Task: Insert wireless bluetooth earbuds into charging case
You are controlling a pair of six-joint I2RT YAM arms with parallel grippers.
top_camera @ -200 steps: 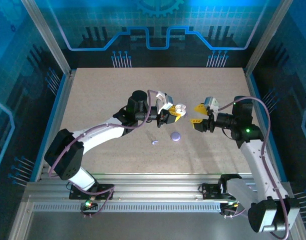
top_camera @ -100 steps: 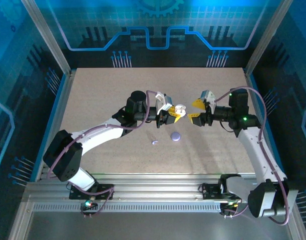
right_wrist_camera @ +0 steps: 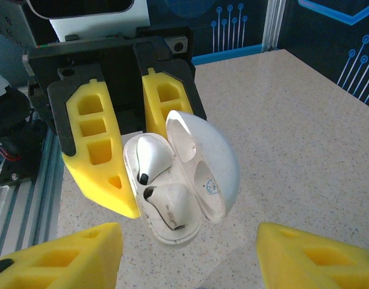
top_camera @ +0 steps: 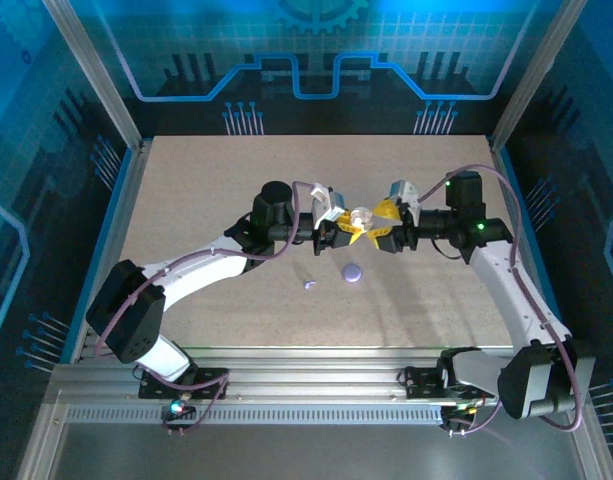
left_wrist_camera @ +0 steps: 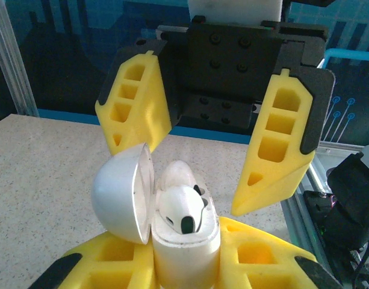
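My left gripper (top_camera: 341,231) is shut on the white charging case (top_camera: 361,216), holding it up off the table. In the left wrist view the case body (left_wrist_camera: 184,256) sits between the yellow fingers (left_wrist_camera: 265,256) with its lid (left_wrist_camera: 118,192) swung open to the left. Two white earbuds sit in the case, one in front (left_wrist_camera: 179,208) and one behind (left_wrist_camera: 177,174). In the right wrist view the earbuds (right_wrist_camera: 172,205) (right_wrist_camera: 151,153) lie side by side beside the lid (right_wrist_camera: 211,162). My right gripper (right_wrist_camera: 187,265) is open, facing the case, which hangs just ahead of its fingertips.
A small lavender disc (top_camera: 353,271) and a tiny pale bit (top_camera: 309,285) lie on the speckled table (top_camera: 206,190) below the two grippers. Metal rails run along the near edge (top_camera: 306,385).
My right gripper has swung left and come up close to the case. The left gripper and the case have barely moved.
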